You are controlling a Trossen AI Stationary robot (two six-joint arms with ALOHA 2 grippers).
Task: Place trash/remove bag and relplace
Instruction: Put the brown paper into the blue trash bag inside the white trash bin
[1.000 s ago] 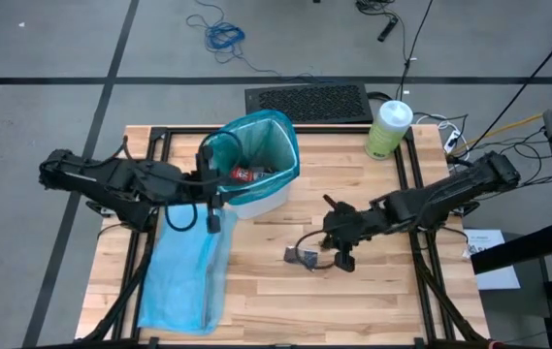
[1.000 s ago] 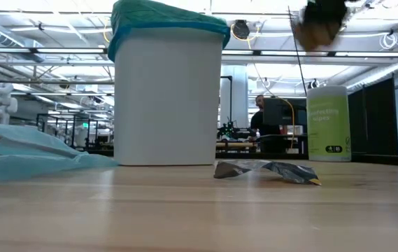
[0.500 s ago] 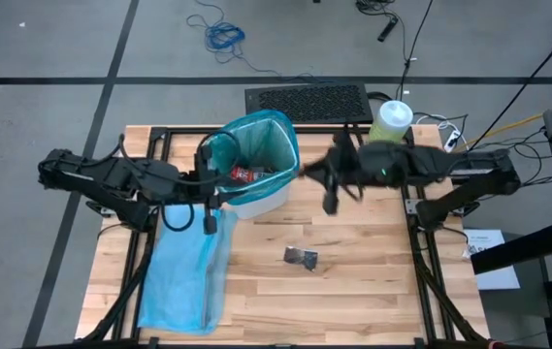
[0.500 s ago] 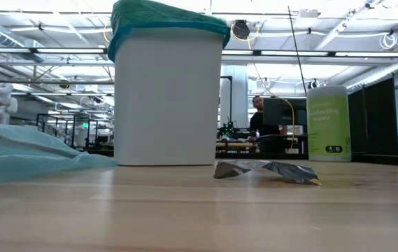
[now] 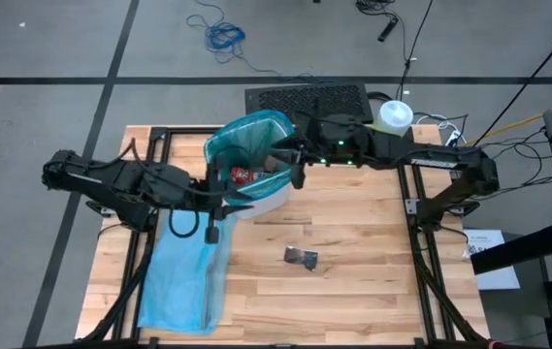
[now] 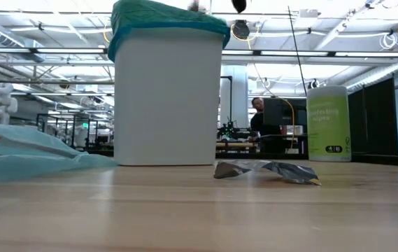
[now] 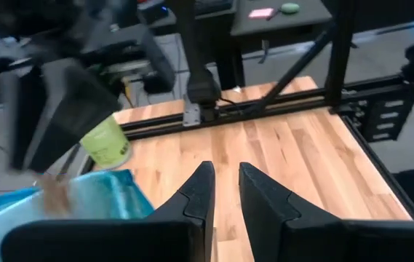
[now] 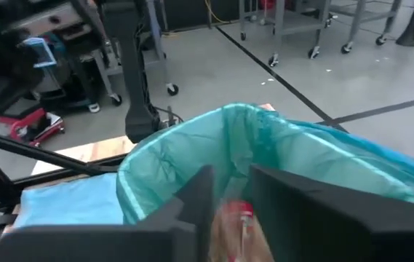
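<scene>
The right gripper [image 5: 296,167] hangs over the bag [image 5: 277,131], fingers narrowly parted around a brown wad [image 8: 225,231] that may snag; left gripper [image 5: 215,206] slightly apart by the rim, silvery wrapper [image 5: 302,257] on the table [image 5: 353,281].

Only the green canister [image 6: 327,123], standing on the desk [image 6: 199,210] well apart from the white bin [image 6: 167,98], is showing print, its largest word seemingly reading "wipes", the rest too small.

The bin [image 5: 256,199] and green canister [image 5: 393,114] block the far side; a silvery wrapper [image 5: 302,257] and a spread blue bag interrupt the near tabletop [image 5: 353,291].
</scene>
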